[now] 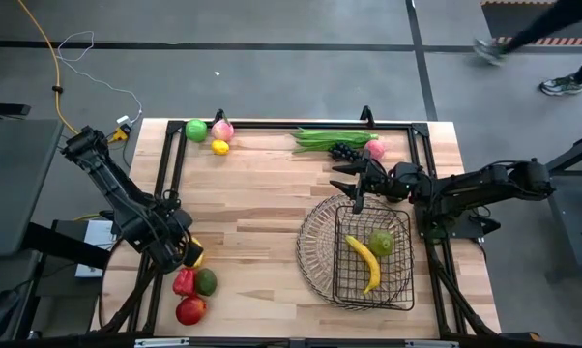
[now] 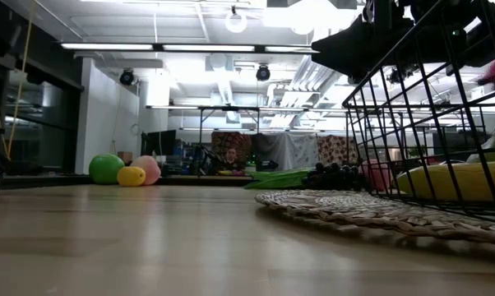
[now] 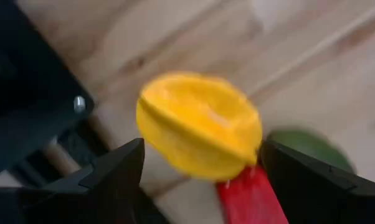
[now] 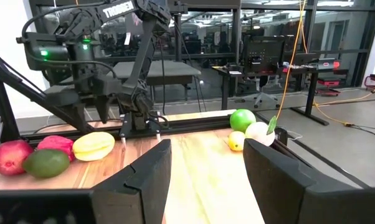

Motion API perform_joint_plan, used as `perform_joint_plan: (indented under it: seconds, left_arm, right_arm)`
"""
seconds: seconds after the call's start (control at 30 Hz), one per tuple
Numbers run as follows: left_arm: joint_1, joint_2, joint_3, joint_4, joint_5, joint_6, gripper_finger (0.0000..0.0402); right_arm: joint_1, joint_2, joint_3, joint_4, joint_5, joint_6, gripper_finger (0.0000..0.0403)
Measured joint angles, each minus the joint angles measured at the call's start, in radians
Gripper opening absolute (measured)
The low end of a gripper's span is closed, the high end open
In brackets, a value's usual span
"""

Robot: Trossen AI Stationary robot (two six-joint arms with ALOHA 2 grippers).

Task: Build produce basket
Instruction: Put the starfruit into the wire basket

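Observation:
The basket (image 1: pixel 322 253) stands at the table's near right and holds a yellow banana (image 1: pixel 364 261) and a green apple (image 1: pixel 381 242). My left gripper (image 1: pixel 187 253) hangs open, pointing down, over a yellow ridged fruit (image 3: pixel 200 124) at the near left. Its fingers stand on either side of the fruit and above it (image 4: pixel 93 145), touching nothing. Beside that fruit lie a red pepper (image 1: pixel 183 281), an avocado (image 1: pixel 206 281) and a red apple (image 1: pixel 191 309). My right gripper (image 1: pixel 347 184) is open and level over the basket's far rim, with nothing between its fingers (image 4: pixel 206 180).
At the far left lie a green apple (image 1: pixel 195 130), a peach (image 1: pixel 222 129) and a lemon (image 1: pixel 219 147). Green beans (image 1: pixel 330 138), dark grapes (image 1: pixel 344 150) and another peach (image 1: pixel 374 148) lie at the far edge, behind my right gripper. Bare wood spans the table's middle.

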Motion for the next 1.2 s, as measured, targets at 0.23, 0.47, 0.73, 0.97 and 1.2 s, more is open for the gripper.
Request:
perform_joint_plan:
  seconds: [0.23,0.47,0.73,0.97,1.2]
  left_arm:
    - [0.001,0.001,0.012,0.008,0.060,0.392,0.0310]
    - [0.003,0.000,0.012,0.007,-0.002,0.888,0.0310]
    - [0.000,0.035,0.012,0.013,-0.013,1.278,0.0310]
    - [0.000,0.156,0.012,0.018,-0.014,1.469,0.0310]
    - [0.000,0.248,0.013,0.026,-0.019,1.581,0.0309]
  right_arm:
    - [0.000,0.000,0.000,0.000,0.000,0.000,0.0191]
    - [0.000,0.000,0.000,0.000,0.000,0.000,0.0191]
    - [0.000,0.000,0.000,0.000,0.000,-0.001,0.0191]
    - [0.000,0.000,0.000,-0.008,0.000,-0.001,0.0191]
    - [0.000,0.000,0.000,-0.007,0.000,-0.001,0.0191]
